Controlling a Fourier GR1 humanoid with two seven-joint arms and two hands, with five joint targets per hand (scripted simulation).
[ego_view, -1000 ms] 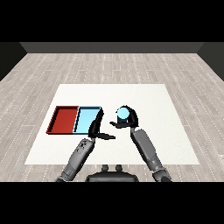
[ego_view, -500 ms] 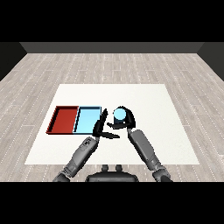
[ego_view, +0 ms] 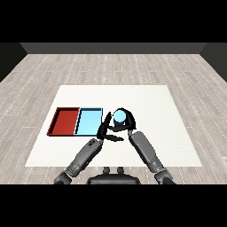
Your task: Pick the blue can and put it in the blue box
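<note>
The blue can (ego_view: pixel 119 117), gripped by the right robot hand (ego_view: pixel 125 120), has shifted left.

No lettering, label, brand mark, number or sign can be read anywhere on the table or on the things upon it.

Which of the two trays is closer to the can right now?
The light blue tray: it lies right beside the blue can held in the right hand; the red tray lies on its far side.
</note>
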